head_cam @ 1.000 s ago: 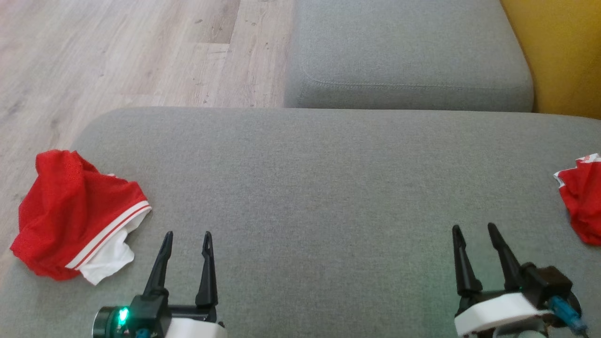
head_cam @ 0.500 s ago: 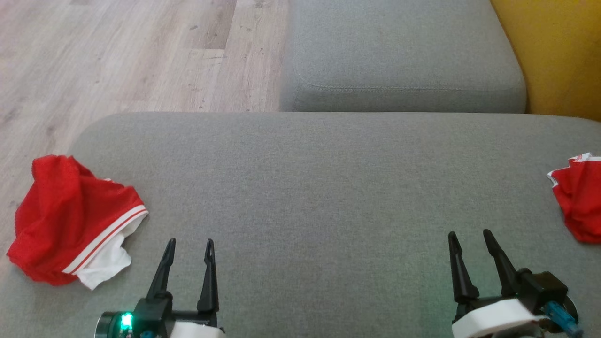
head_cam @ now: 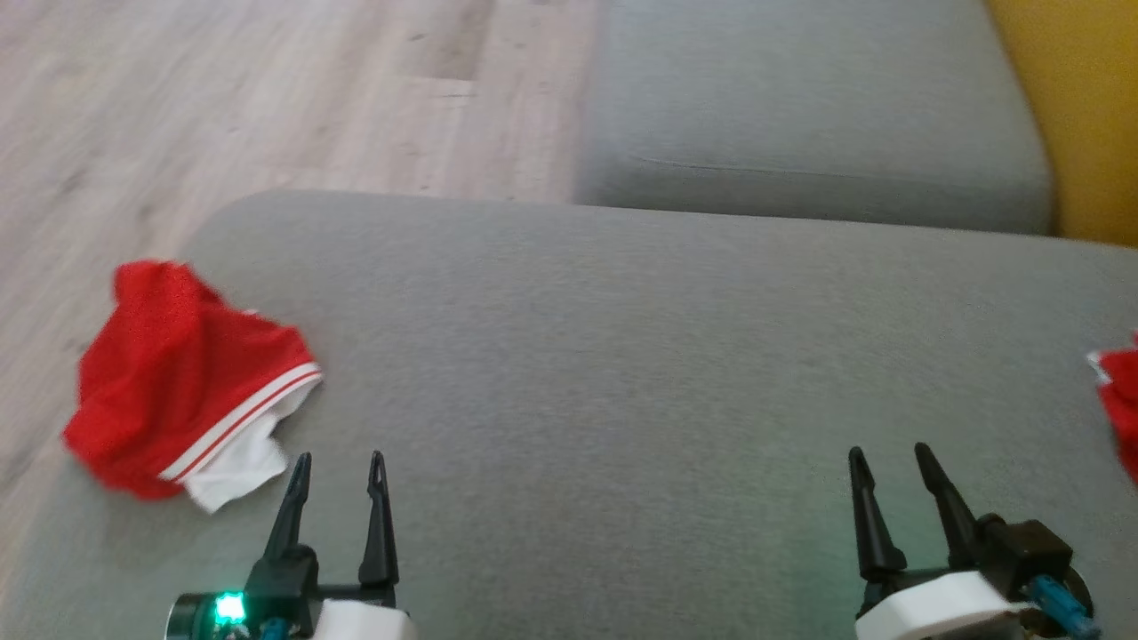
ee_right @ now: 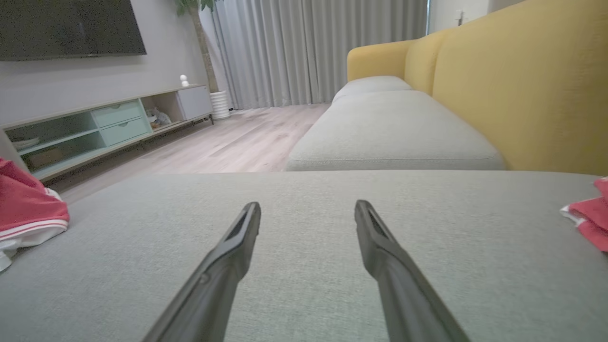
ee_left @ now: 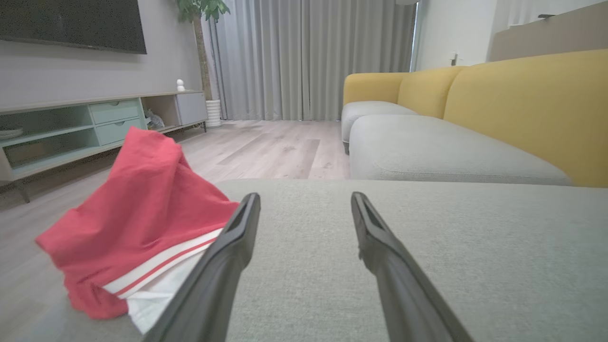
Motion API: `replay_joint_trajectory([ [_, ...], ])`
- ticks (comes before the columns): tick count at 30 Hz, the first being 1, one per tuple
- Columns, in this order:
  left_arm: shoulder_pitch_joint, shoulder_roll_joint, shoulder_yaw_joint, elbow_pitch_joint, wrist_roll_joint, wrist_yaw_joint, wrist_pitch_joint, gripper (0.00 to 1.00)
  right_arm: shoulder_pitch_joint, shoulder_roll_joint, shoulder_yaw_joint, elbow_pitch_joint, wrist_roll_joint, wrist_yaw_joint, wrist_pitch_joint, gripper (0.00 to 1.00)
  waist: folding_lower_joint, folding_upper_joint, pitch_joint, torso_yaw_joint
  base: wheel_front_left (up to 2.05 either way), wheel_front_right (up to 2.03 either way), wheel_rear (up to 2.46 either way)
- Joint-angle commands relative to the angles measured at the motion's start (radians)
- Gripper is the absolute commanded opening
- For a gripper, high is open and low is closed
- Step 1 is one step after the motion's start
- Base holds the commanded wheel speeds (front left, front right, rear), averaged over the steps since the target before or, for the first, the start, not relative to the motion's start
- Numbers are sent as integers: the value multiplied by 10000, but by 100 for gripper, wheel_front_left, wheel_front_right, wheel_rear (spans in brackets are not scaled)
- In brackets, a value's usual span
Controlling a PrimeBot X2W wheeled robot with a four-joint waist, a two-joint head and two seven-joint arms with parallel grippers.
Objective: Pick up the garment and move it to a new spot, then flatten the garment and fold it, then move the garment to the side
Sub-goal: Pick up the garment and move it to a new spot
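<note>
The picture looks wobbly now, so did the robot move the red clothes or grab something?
No, the robot's head camera swung a bit, so the whole view slid, and both arms moved a little too. The red garment lies crumpled at the left edge of the grey cushion as before, and the left fingers and right fingers stay open, holding nothing.

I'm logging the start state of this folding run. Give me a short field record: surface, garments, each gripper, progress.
surface: grey cushion, with wooden floor beyond it
target: red garment with white stripes, crumpled at the cushion's left edge
other: second red cloth at the right edge, cut off by the frame
left gripper: open, holding nothing, close beside the red garment
right gripper: open, holding nothing, over bare cushion
progress: garment not yet picked up
</note>
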Motion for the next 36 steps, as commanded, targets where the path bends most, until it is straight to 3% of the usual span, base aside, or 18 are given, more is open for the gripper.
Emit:
replay_joint_trajectory([
  [1, -634, -1, 374, -226, 71, 118, -49, 100, -255, -59, 311, -306, 46, -53, -110, 100, 0, -1, 22, 573, 0, 0, 0],
  [9, -764, 3, 525, -256, 348, 280, -49, 100, -387, -59, 572, -338, 241, -53, -110, 100, 0, -1, 165, 2586, 0, 0, 0],
  [13, -724, 9, 910, -598, 374, 456, -49, 100, -870, -59, 975, -246, 133, -53, -110, 100, 0, -1, 641, 3146, 0, 0, 0],
  [21, -332, 2, 1711, -1767, 157, 1040, -49, 100, -2284, -59, 2089, 390, -193, -53, -111, 100, 0, -1, 1409, 3653, 0, 0, 0],
  [27, -225, 1, 1493, -2084, 183, 1269, -49, 100, -2323, -59, 1928, 449, -312, -53, -111, 100, 0, -1, 1464, 3675, 0, 0, 0],
  [31, -402, 0, 1494, -2121, 287, 1230, -49, 100, -2203, -59, 1787, 427, -429, -53, -111, 100, 0, -1, 1488, 3701, 0, 0, 0],
  [36, -1327, 193, 1489, -1945, 519, 812, -49, 100, -1930, -231, 1498, 305, -657, -53, -111, 100, 0, -1, 1578, 3781, 0, 0, 0],
])
